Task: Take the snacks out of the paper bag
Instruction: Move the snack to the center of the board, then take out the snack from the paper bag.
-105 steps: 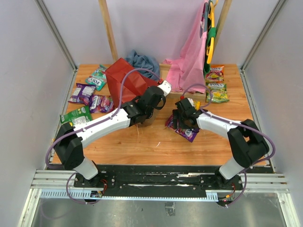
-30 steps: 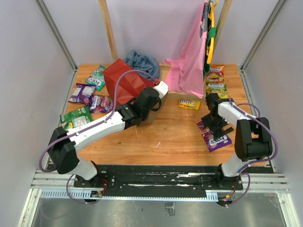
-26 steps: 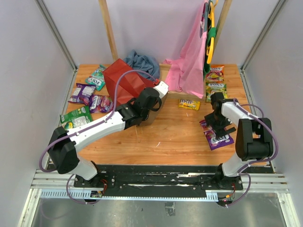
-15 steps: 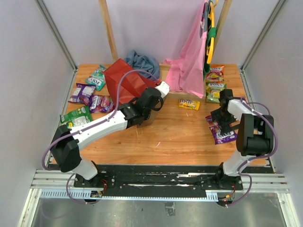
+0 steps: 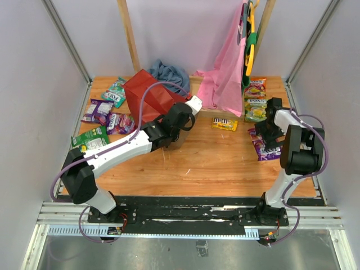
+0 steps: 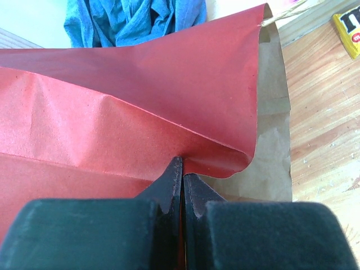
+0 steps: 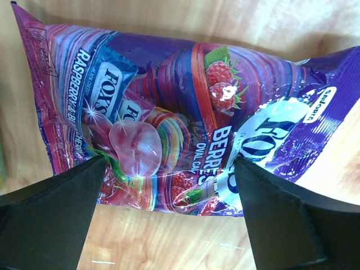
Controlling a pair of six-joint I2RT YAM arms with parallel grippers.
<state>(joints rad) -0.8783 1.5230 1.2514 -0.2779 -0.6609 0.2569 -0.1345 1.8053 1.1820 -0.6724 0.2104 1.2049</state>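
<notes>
The paper bag (image 5: 149, 100), red outside, stands upright on the table at the back left. My left gripper (image 5: 189, 110) is shut on its upper edge. In the left wrist view the fingers (image 6: 183, 169) pinch the red sheet (image 6: 140, 84), and the brown inside (image 6: 273, 140) shows to the right. A purple berry sweets packet (image 5: 264, 147) lies flat near the right edge. My right gripper (image 5: 271, 128) hovers over it, open. In the right wrist view the packet (image 7: 169, 101) fills the frame and the gripper (image 7: 169, 166) straddles its near edge. A yellow M&M's packet (image 5: 225, 124) lies mid-table.
Purple (image 5: 98, 110), green (image 5: 90, 138) and teal (image 5: 115, 93) packets lie at the left. Orange and green packets (image 5: 257, 100) lie at the back right. A blue-grey cloth (image 5: 169, 72) sits behind the bag. A pink garment (image 5: 225, 79) hangs at the back.
My right arm swung from the table's middle to the right edge, and the purple packet went with it. The left gripper kept its hold on the bag's edge.
</notes>
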